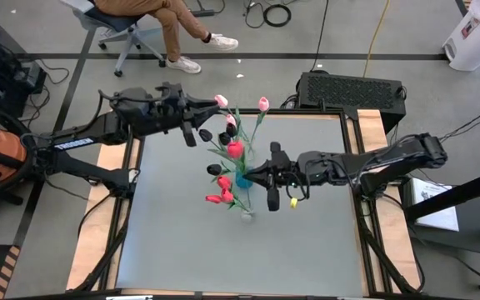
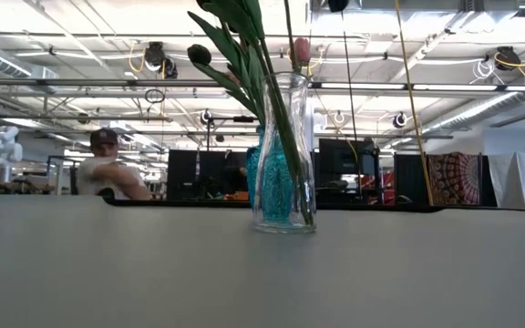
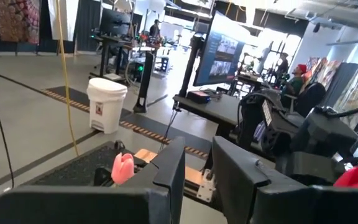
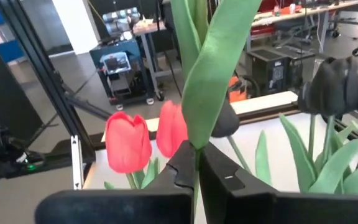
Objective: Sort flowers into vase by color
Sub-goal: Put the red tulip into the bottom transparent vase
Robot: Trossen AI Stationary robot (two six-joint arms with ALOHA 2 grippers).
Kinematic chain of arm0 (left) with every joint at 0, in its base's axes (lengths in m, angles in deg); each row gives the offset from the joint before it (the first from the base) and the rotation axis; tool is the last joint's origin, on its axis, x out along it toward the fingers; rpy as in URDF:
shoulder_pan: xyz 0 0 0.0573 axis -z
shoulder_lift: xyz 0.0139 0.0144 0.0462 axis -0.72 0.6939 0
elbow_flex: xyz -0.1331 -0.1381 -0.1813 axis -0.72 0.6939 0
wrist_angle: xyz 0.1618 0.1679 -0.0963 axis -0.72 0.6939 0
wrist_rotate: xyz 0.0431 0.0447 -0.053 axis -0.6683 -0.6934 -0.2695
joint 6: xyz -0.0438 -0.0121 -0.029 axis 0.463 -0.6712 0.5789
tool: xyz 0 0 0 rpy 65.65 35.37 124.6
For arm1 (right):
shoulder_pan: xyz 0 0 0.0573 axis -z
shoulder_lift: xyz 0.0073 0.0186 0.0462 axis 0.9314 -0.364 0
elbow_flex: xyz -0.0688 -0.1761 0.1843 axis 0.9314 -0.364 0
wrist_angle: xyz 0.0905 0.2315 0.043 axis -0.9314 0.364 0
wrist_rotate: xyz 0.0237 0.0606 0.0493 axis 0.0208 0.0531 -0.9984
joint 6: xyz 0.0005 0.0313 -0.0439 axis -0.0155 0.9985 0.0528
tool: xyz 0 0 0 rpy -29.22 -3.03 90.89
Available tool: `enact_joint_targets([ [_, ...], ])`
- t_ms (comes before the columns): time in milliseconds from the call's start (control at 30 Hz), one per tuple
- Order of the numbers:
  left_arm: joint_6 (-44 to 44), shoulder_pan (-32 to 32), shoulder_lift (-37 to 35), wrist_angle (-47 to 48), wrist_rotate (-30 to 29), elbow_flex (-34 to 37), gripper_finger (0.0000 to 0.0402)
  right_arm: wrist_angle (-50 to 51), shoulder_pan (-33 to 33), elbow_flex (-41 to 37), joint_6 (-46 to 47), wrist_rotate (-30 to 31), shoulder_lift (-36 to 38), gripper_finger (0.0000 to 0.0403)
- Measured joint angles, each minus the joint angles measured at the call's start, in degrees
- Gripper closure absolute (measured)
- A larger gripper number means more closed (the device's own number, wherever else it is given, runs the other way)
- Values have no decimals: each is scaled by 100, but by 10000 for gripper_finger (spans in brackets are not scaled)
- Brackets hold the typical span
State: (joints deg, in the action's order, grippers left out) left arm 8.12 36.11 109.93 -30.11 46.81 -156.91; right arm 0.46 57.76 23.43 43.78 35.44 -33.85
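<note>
Flowers (image 1: 233, 150) stand bunched near the table (image 1: 173, 242) centre in the high view, heads fanned toward the far edge and the left; wide bare table lies all around them. The left gripper (image 1: 192, 132) hangs near the far edge, left of centre, and the right gripper (image 1: 272, 193) reaches in beside the bunch.

Low view alone shows the clear vase (image 2: 284, 155) upright, stems slanting up to the left through its neck, with a blue vase (image 2: 261, 173) behind it.

Left wrist view shows the fingers (image 3: 169, 171) a little apart, nothing between them, and a pink head (image 3: 122, 167) beyond.

Right wrist view shows the fingers (image 4: 182, 163) pressed together on a green stem (image 4: 219, 68) running upward, red heads (image 4: 127, 143) just beside.
</note>
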Motion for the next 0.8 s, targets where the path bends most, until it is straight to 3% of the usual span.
enact_joint_targets([
  [800,5,152,2,25,0,0,314,-172,-9,0,-475,-357,-550,398],
])
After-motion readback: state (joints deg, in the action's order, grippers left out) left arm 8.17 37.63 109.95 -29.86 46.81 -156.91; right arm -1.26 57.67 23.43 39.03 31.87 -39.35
